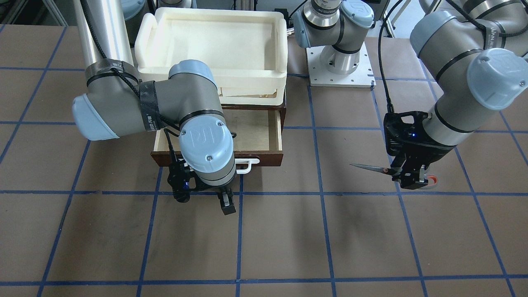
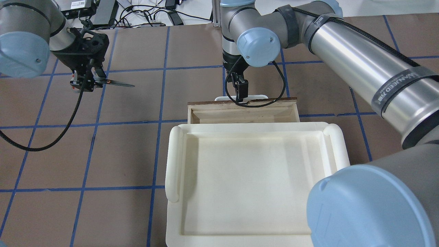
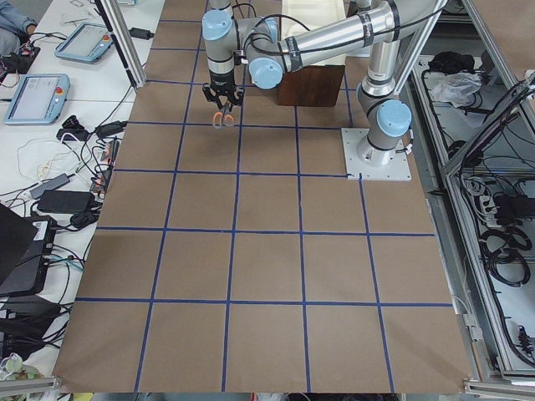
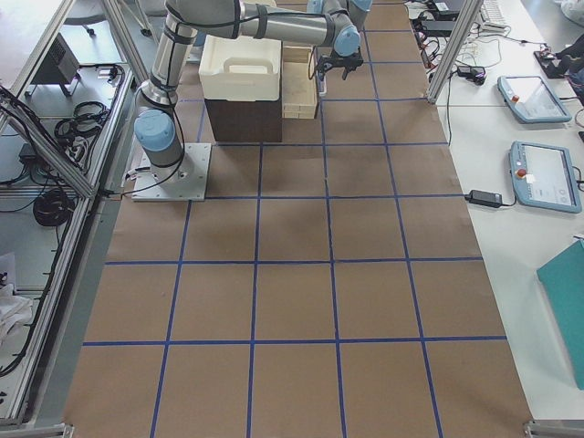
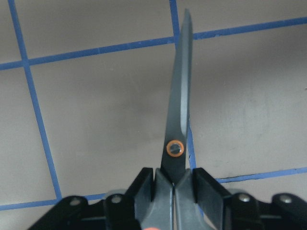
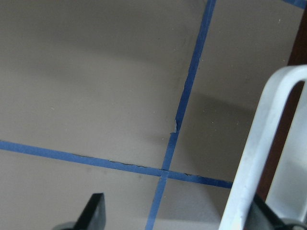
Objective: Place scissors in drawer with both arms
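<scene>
— On the right side of the front-facing view I have the left gripper (image 1: 410, 179) pointing down at the table (image 1: 288, 239), wrist bent over, clamped on the scissors (image 1: 371, 168) just behind the pivot

— How do they sit?

— Level, blades together, tip aimed toward the frame's centre, with an orange-lined handle loop poking out the other side of the gripper. From the left wrist camera they look lifted off the surface, with a soft shadow underneath

— And the right arm (image 2: 360, 65)?

— I see its long forearm cross the upper right of the overhead view beside the cream tray (image 2: 173, 154), then the wrist folds down. The right gripper (image 2: 240, 91) hangs just in front of the white handle (image 2: 240, 97). On its wrist camera the fingers (image 6: 93, 213) are spread wide, the handle bar sits close by the one at lower right, and nothing is gripped

— The drawer?

— The drawer (image 1: 275, 128) is pulled out from under the tray, pale plywood floor showing. The scissors are well apart from it, off to the right in the front view

— Surroundings?

— Brown paper over the whole table, marked into squares with blue tape. The right side view shows me a white bench (image 4: 484, 146) along its right edge with teach pendants (image 4: 547, 173) on it; the left side view has cables (image 3: 58, 180) at its left edge
</scene>
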`<state>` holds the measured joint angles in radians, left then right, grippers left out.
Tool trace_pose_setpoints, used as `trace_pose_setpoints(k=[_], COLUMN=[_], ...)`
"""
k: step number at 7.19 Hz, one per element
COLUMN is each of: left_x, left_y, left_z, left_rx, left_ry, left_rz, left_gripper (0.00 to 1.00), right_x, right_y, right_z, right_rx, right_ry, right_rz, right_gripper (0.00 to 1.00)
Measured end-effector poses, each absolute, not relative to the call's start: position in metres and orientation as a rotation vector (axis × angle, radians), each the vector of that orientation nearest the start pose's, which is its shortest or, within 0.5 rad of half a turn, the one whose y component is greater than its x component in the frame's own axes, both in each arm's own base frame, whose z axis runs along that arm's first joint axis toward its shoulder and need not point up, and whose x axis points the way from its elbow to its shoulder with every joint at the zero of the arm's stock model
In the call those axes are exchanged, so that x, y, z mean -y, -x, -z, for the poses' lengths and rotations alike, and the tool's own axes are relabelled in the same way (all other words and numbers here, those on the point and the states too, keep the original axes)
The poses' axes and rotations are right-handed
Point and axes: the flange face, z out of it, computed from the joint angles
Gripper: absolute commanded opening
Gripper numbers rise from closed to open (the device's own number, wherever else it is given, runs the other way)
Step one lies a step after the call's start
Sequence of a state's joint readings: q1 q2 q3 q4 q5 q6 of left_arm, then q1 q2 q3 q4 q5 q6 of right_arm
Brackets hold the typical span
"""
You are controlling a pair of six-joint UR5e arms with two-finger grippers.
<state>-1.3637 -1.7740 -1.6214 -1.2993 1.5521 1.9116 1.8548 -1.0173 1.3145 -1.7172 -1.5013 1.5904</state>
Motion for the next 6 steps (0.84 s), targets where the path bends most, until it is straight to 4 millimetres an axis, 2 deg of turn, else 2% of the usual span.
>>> trace_pose_setpoints(k=[6], left_x=[0.5824], left_y=[0.0158], left_z=[-0.3827], left_rx=[2.069], left_ry=[2.373], left_rz=[-0.04], left_gripper=[0.0], right_x=[0.6279], right_y=[-0.314], right_z=[-0.3002], right_rx=[-2.539], right_ry=[-1.945], right_rz=[-0.227], right_gripper=[1.0])
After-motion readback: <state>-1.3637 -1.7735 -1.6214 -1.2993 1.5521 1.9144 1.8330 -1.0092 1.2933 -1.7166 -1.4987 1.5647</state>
